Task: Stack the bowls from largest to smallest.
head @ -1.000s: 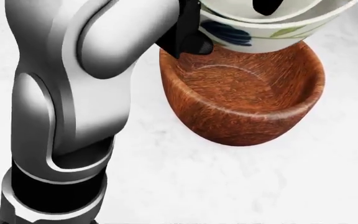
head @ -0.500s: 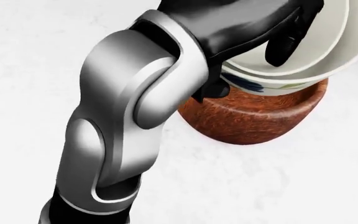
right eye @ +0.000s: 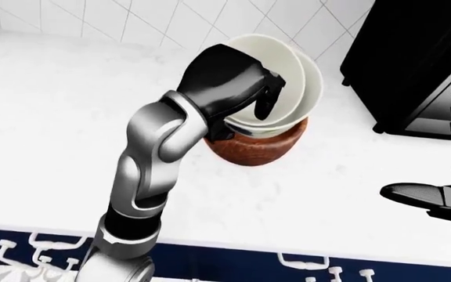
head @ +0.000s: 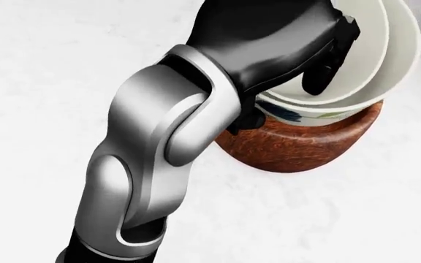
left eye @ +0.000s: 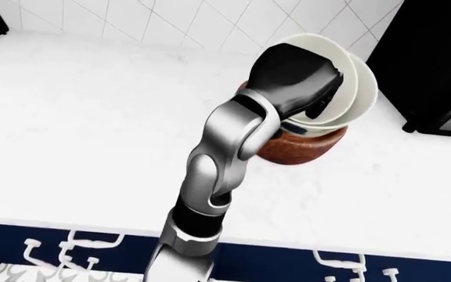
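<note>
The left robot hand (right eye: 237,88) grips the rim of a white bowl (right eye: 288,82), with one finger (head: 319,76) inside it. A second white bowl (head: 404,60) sits tipped right under it. Both rest in the brown bowl (head: 298,145) on the white table (left eye: 92,117). The right robot hand (right eye: 433,197) is low at the right, well apart; I cannot tell if it is open.

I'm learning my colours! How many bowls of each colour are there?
White bowls: 2, an inner white bowl nested in an outer white bowl, held tilted by the left hand.
Brown wooden bowl: 1.
Total: 3 bowls.
</note>
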